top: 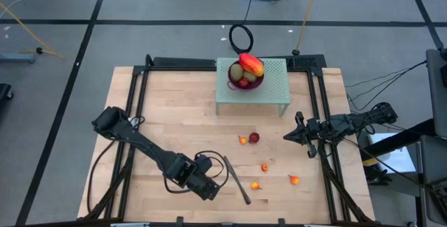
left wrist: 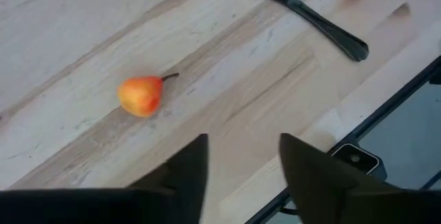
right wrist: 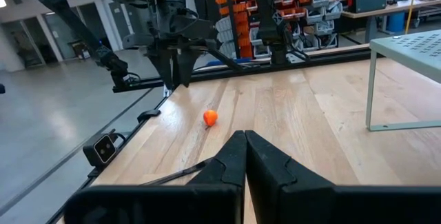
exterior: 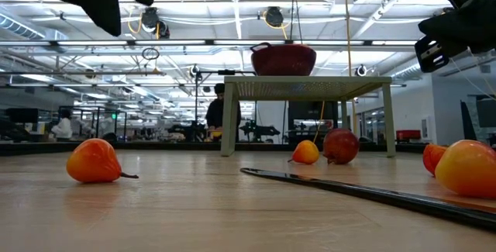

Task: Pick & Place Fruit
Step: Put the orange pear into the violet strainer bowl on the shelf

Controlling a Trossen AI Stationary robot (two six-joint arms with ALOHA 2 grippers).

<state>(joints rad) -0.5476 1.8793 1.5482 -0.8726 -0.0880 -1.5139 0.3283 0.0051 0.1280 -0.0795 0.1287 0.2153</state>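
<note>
High view shows me the bowl (top: pixel 246 77) holding mango and kiwis; six small fruit remain loose. My left gripper (left wrist: pixel 241 162), fingers apart and empty, hovers just short of one orange fruit (left wrist: pixel 140 94); right gripper (right wrist: pixel 244 156) waits closed.

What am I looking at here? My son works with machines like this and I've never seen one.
Two dark robot arms work at a wooden table. One picture looks straight down, one looks level across the tabletop, and two come from cameras on the arms' wrists.

The left hand is near the front edge with its fingers apart and nothing between them. The right hand waits at the right side, shut and holding nothing.

At the back, a purple bowl of fruit, with a mango on top, stands on a small pale green stand. Loose on the table lie a knife, a dark red fruit and five small orange fruits.
</note>
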